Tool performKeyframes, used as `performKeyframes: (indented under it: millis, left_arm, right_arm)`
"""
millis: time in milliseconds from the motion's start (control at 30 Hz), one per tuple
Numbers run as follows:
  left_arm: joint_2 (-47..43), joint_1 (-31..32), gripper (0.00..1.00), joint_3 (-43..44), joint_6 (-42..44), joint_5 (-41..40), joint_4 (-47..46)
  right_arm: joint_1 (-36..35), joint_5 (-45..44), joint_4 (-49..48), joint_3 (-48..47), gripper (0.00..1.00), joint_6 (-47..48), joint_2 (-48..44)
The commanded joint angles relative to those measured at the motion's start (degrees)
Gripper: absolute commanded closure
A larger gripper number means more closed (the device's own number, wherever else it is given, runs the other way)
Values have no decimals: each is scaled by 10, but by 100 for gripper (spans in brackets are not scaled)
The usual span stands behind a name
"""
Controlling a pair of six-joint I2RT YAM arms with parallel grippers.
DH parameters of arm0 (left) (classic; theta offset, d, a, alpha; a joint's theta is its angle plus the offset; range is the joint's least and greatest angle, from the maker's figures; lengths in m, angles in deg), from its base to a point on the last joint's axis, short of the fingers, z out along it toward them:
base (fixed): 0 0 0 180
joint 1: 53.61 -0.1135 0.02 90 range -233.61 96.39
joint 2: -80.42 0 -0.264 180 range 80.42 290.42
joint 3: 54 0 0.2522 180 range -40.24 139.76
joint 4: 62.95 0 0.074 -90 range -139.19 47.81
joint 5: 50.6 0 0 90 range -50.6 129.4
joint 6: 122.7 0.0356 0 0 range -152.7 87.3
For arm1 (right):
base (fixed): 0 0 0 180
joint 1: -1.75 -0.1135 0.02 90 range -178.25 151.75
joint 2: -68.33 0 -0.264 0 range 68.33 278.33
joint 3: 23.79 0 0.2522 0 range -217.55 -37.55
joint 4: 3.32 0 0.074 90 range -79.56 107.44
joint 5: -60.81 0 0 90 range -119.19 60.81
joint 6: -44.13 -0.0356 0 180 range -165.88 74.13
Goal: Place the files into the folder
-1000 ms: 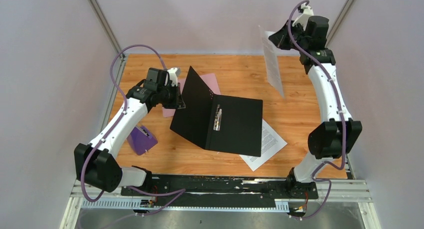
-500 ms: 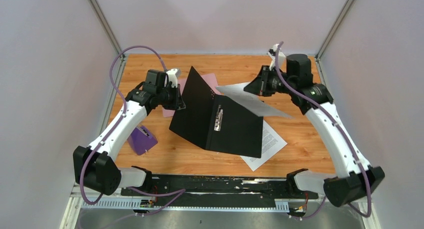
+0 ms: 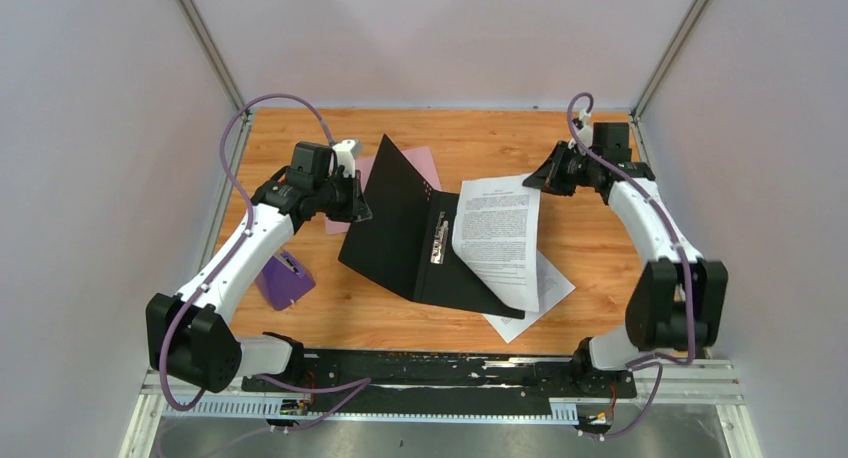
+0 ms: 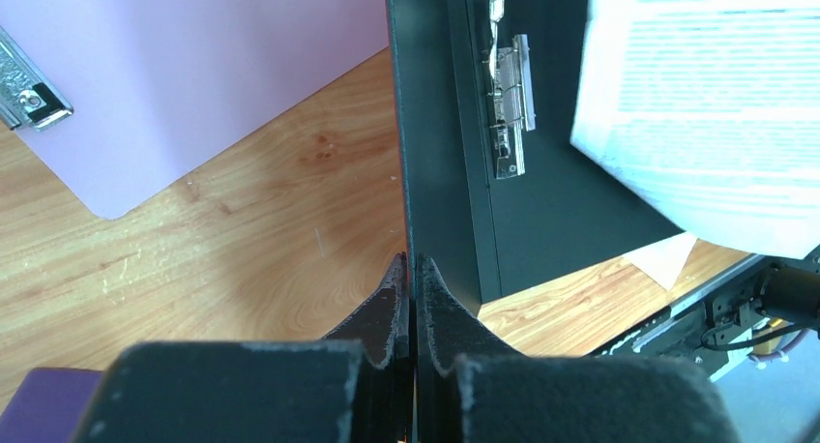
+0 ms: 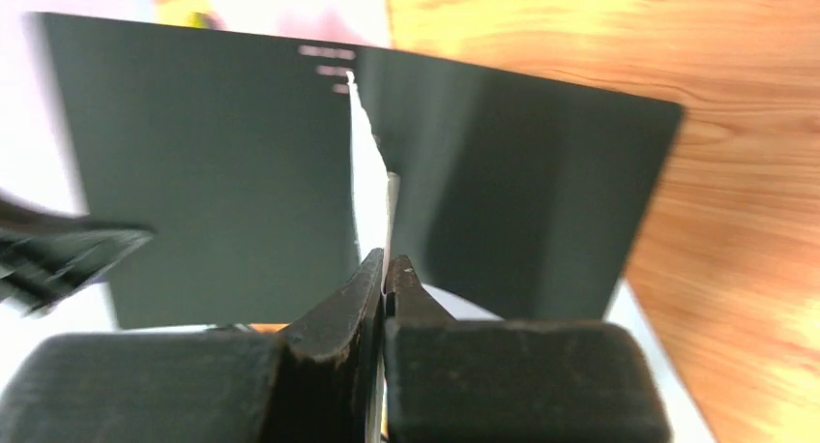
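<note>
Wood-grain table (image 3: 600, 248) between pale walls, and both my arms are busy over the black folder (image 3: 395, 248). My left gripper (image 3: 358, 200) is pinched flat on the edge of the folder's cover, propping it up so the inside and its metal clip (image 3: 436, 240) are exposed. My right gripper (image 3: 547, 177) is clamped on the far corner of one printed sheet (image 3: 497, 228). A second ago that sheet hung high in the air at the back right. Half a second ago it was swinging in edge-on over the folder. Now it hangs face up in the air above the folder's open right half, its near end reaching about to the folder's front edge. I judge this file nearly placed, though it hangs a little skewed and beside the clip, so it wants squaring up before I let go. The other sheet (image 3: 548, 296) lies on the table, partly tucked beneath the folder and not yet inside.
</note>
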Motion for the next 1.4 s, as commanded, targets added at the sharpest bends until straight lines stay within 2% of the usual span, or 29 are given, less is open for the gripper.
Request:
performKeyframes:
  millis: [0, 167, 400, 633, 933, 1367]
  left_arm:
    - [-14, 1, 100, -7, 28, -14, -13]
    - [-12, 1, 100, -9, 27, -13, -14]
    - [-10, 1, 100, -7, 27, -12, -15]
    - [-7, 1, 100, -8, 24, -5, -16]
    - [-9, 1, 100, -10, 23, -4, -17]
    - [-9, 1, 100, -10, 22, -2, -17]
  right_arm:
    - [3, -53, 23, -19, 100, 103, 106]
    - [3, -137, 15, -18, 100, 154, 191]
    - [3, -197, 7, -25, 100, 222, 202]
    - [3, -88, -93, 24, 100, 207, 182]
    - [2, -55, -185, 59, 100, 94, 204]
    - [3, -10, -226, 53, 100, 51, 253]
